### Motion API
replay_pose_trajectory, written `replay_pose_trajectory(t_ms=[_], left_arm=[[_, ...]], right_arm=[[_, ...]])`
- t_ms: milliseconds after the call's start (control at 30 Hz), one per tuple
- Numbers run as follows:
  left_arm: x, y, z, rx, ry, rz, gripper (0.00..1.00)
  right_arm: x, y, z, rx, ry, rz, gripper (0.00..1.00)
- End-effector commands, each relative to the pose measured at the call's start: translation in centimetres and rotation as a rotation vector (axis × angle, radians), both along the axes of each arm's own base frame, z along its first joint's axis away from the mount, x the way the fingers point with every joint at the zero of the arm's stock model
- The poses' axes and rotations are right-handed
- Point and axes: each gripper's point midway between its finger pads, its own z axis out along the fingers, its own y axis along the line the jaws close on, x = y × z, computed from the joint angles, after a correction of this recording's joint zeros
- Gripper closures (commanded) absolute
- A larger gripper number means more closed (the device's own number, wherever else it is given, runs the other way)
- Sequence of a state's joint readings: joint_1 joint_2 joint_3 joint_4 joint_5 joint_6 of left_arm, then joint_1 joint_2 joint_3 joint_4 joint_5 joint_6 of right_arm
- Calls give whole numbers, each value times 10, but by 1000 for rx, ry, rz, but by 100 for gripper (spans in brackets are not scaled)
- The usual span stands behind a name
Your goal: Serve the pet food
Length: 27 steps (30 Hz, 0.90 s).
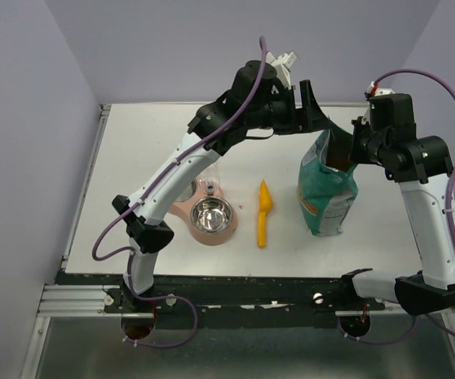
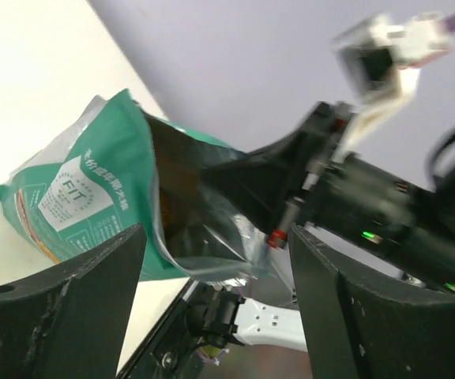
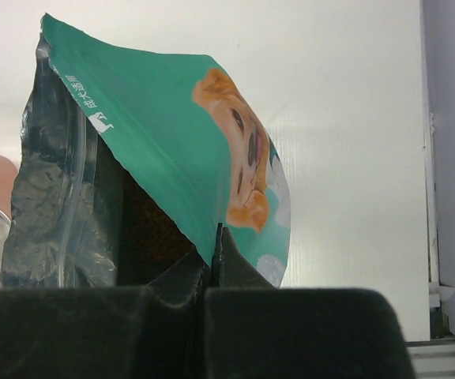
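Note:
The teal-green bag stands open at the right of the table. My right gripper is shut on the bag's top rim, as the right wrist view shows, and holds the mouth open. The inside of the bag looks dark brown; single pellets of pet food cannot be made out. My left gripper is open and empty, close to the far side of the bag's mouth; in the left wrist view its fingers stand wide apart with the bag beyond them. The yellow scoop lies on the table.
A steel bowl in a pink holder sits left of the scoop, partly under the left arm. The lavender-grey walls stand close behind the bag. The table's near edge runs below the bowl and scoop.

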<state>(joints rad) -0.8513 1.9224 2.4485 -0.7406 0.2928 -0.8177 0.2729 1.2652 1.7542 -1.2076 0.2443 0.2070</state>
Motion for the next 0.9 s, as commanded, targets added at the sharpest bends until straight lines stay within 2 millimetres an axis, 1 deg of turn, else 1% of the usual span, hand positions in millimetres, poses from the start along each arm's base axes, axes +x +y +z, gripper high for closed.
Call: replay_pose_trajectory(t_ms=[0,33,100,167,200,233,300,367,433,467,500,567,600,700,767,867], left_arm=[[16,-22,-50,86,86,33,18],[16,-24,-56,96,94,37,18],[16,-30,-68,116,108,42,26],[16,-35,-79,144,104,38,36],[16,-37,-85,163,105,37,37],[16,-40,-90,173,101,24,38],[15,-45,-93,174,107,8,45],[11,-51,-89,156,99,-12,59],[8,-55,-94,169,100,-27,70],[6,-57,-97,172,112,-41,73],[4,-58,-100,175,124,-48,79],[2,-55,-93,172,105,-57,93],[0,-50,-85,167,79,-55,99],[-4,-35,-60,154,11,-50,100],[-8,-25,-48,149,-8,-53,100],[-11,-6,-30,142,-43,-41,100]], right_arm=[[6,12,44,67,-151,59,100],[6,13,43,67,-146,64,100],[6,12,41,62,-144,57,100],[6,10,41,57,-148,49,100],[5,9,41,57,-148,47,100],[6,10,41,59,-148,49,100],[6,10,39,62,-145,46,100],[6,10,35,57,-137,45,100],[6,9,30,50,-126,40,100],[7,9,29,48,-126,39,100],[7,9,28,47,-126,40,100],[9,7,29,44,-136,33,100],[10,5,30,35,-137,22,100],[12,-4,32,-2,-140,-22,100],[13,-14,34,-38,-143,-68,100],[10,-36,42,-119,-153,-154,100]])
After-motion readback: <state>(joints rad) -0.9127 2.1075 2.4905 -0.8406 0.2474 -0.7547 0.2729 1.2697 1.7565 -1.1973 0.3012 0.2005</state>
